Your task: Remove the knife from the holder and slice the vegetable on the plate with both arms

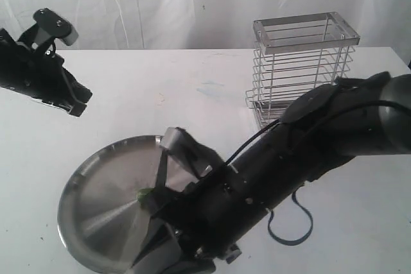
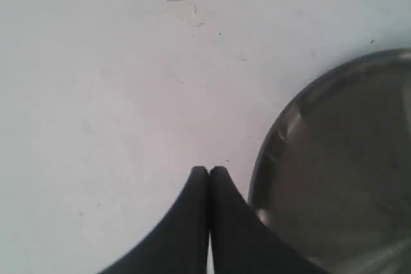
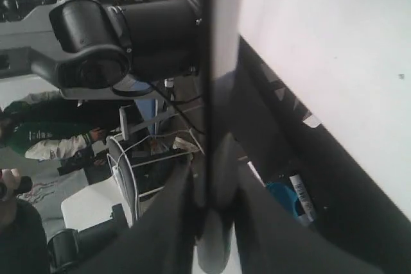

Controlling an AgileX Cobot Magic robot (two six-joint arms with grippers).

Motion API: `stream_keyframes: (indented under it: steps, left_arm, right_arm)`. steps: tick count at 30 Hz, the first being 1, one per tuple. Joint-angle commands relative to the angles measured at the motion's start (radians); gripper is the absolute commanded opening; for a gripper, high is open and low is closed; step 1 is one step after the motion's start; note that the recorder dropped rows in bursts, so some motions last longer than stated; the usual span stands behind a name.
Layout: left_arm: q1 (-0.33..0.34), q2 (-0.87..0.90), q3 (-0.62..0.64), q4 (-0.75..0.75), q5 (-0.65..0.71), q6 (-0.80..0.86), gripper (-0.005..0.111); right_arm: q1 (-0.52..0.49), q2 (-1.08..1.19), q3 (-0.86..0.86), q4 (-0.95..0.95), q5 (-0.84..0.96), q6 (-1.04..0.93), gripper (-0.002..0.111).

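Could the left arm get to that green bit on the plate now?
Probably yes. The left gripper hangs shut beside the plate, whose near side is bare up to the vegetable; the right arm crowds it only from the other side.

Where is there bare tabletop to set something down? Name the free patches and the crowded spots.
Free: the white table between the left hand and the tall steel wire holder, beyond the large round steel plate; also the stretch right of the black cable loop. Crowded: the plate's right half, under the right arm holding the slim dark knife.
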State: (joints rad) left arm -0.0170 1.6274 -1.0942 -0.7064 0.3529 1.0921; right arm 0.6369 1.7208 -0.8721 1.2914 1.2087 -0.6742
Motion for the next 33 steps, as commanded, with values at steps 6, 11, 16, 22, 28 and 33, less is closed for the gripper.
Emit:
stream_keyframes:
  steps: [6, 11, 16, 22, 28, 33]
  left_arm:
    - [0.029, -0.011, 0.036, -0.136, 0.162, 0.010, 0.000]
    - [0.029, -0.011, 0.099, -0.257, 0.125, 0.024, 0.000]
    - [0.029, -0.011, 0.146, -0.395, 0.102, 0.117, 0.000]
    - [0.029, -0.011, 0.156, -0.468, 0.003, 0.116, 0.000]
    - [0.029, -0.011, 0.156, -0.468, 0.015, 0.120, 0.000]
    - [0.029, -0.011, 0.156, -0.466, 0.008, 0.120, 0.000]
  right_arm:
    - [0.061, 0.069, -0.038, 0.047, 0.012, -0.017, 0.000]
    - [0.061, 0.069, -0.061, -0.012, 0.012, 0.087, 0.000]
    - [0.069, 0.069, -0.176, -0.362, -0.124, 0.426, 0.000]
    - [0.139, 0.069, -0.368, -0.765, -0.175, 0.781, 0.000]
    - [0.172, 0.125, -0.482, -0.736, -0.076, 0.817, 0.000]
    - [0.162, 0.200, -0.560, -0.626, 0.012, 0.817, 0.000]
